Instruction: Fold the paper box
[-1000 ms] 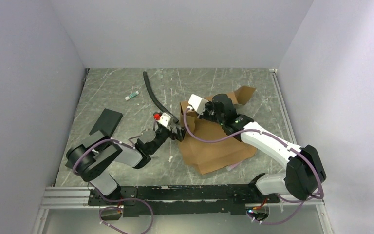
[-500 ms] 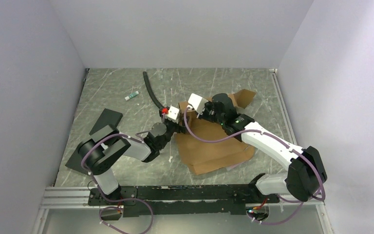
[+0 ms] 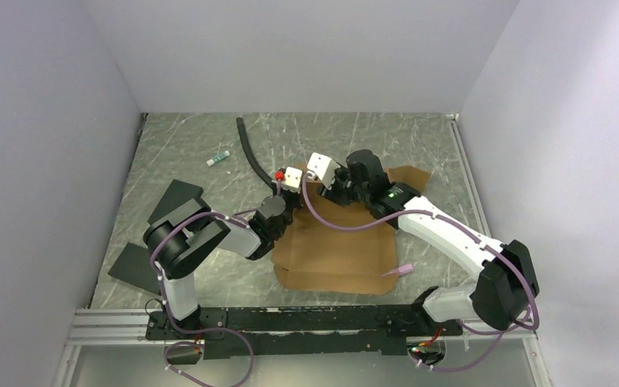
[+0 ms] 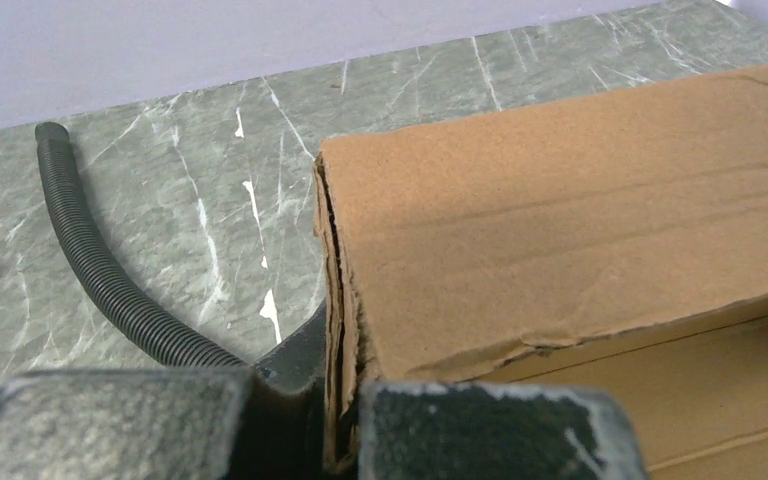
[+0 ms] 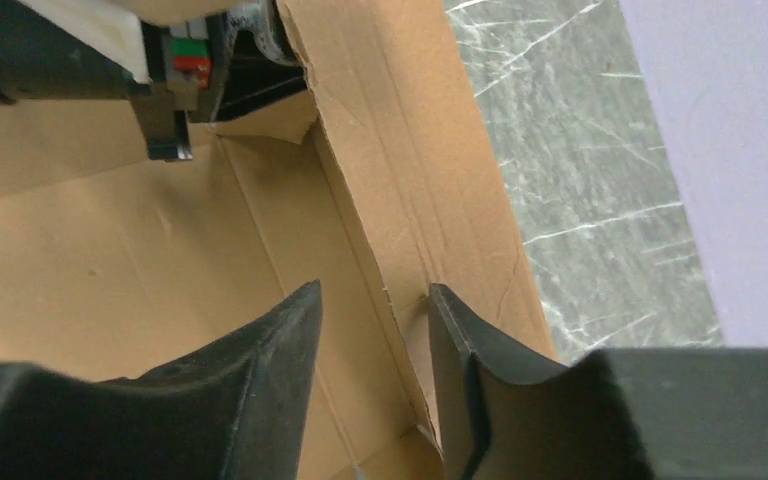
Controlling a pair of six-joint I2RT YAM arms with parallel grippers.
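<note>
Jaws of my left gripper [image 4: 332,425] pinch the paper box [image 4: 560,230] wall; those of my right gripper [image 5: 375,305] straddle it, narrowly apart.

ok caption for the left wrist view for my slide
Left gripper pinching the corner edge of the cardboard box, black hose on the table behind

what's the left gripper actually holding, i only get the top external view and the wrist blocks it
Observer: In the left wrist view the left gripper is shut on the paper box, pinching the end edge of a raised wall.
Operator: right one clamped too
Observer: No. The right wrist view shows the right gripper open, its jaws straddling a wall, one inside the box and one outside.
Operator: same wall
Observer: Yes. In the right wrist view that wall runs straight to the left gripper at its far end.
</note>
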